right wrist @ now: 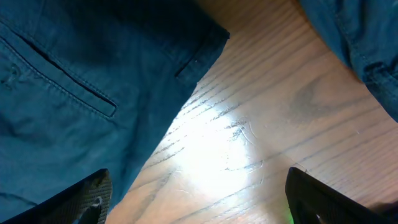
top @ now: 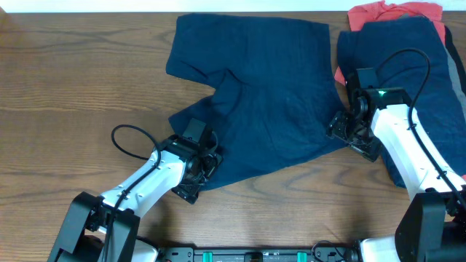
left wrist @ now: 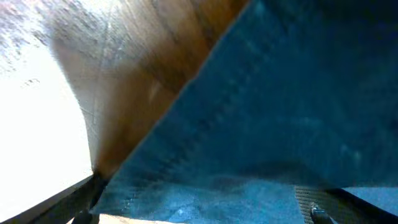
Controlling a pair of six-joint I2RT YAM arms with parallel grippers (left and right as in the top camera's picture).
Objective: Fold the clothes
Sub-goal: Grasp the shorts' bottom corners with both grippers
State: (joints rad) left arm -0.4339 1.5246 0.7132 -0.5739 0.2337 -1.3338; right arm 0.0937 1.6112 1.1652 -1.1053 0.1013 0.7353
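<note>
Navy shorts (top: 255,94) lie spread flat on the middle of the table, their back pocket (right wrist: 68,87) showing in the right wrist view. My left gripper (top: 207,164) sits low at their near left corner. Its jaws are open and far apart, with navy fabric (left wrist: 280,112) lying between them. My right gripper (top: 342,131) is at the shorts' near right edge. It (right wrist: 202,202) is open over bare wood, with its left finger (right wrist: 93,199) just by the cloth edge. At the far right another navy garment (top: 408,73) lies over a coral-red one (top: 393,13).
The wooden table (top: 80,80) is bare to the left of the shorts. A wedge of bare wood (right wrist: 249,137) lies between the shorts and the right pile near my right gripper. The arm bases stand at the near edge.
</note>
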